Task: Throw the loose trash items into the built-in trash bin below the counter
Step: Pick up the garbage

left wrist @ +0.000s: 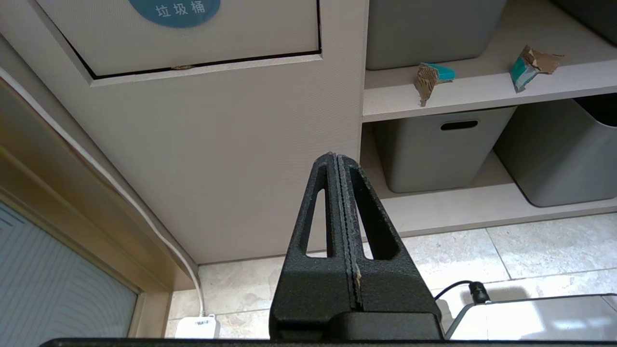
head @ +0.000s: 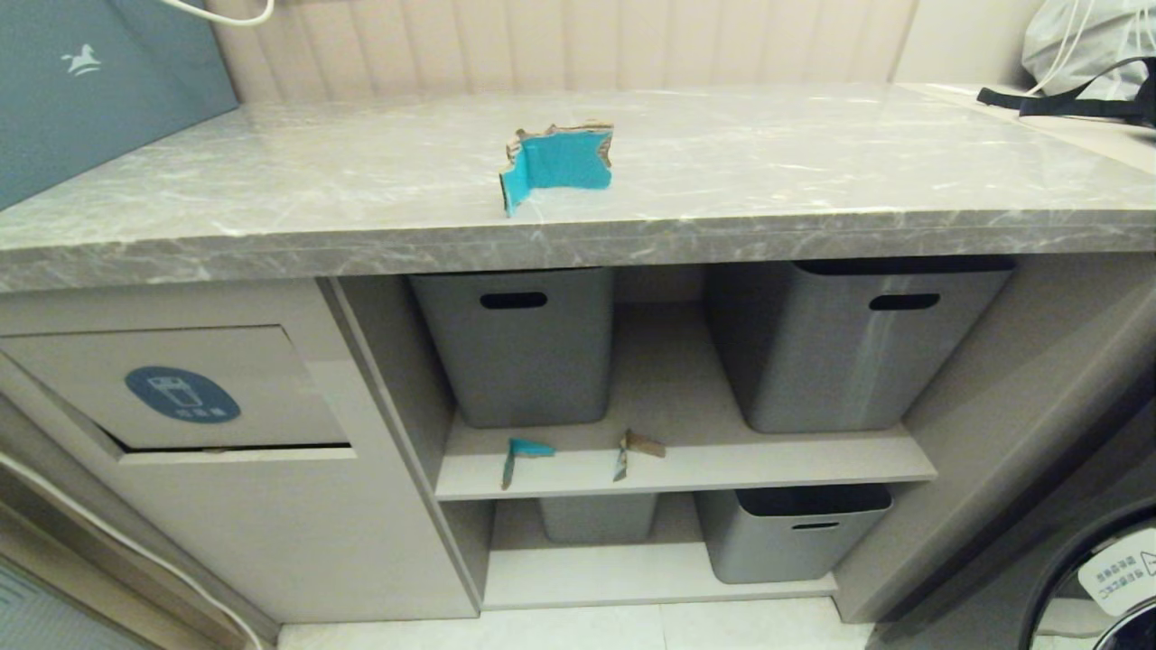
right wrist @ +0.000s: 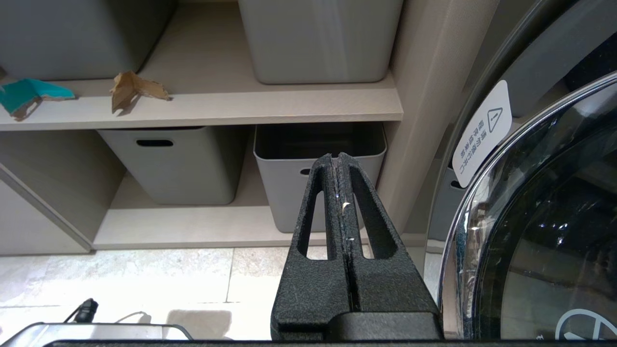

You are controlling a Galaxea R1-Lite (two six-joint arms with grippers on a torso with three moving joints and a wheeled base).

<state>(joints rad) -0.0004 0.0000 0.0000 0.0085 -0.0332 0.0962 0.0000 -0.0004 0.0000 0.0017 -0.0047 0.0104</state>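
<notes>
A palm-sized bent teal cardboard scrap [head: 560,162] stands on the grey marble counter [head: 271,181] near its front edge. Two small scraps lie on the upper shelf below: a teal one [head: 522,454] [left wrist: 432,77] [right wrist: 26,94] and a brown one [head: 637,447] [left wrist: 532,65] [right wrist: 132,87]. The trash bin flap [head: 208,379] [left wrist: 193,43] with its blue oval sticker [head: 182,394] is in the beige cabinet front at left, closed. My left gripper [left wrist: 336,156] hangs low before the cabinet, shut and empty. My right gripper [right wrist: 337,156] hangs low before the lower right tub, shut and empty. Neither shows in the head view.
Grey tubs with slot handles stand on the shelves [head: 519,343] [head: 849,338] [head: 790,533]. A washing machine door [right wrist: 544,217] is at the right. A white cable [left wrist: 144,226] and an adapter [left wrist: 195,327] lie at the left. A bag with black straps [head: 1084,63] rests on the counter's far right.
</notes>
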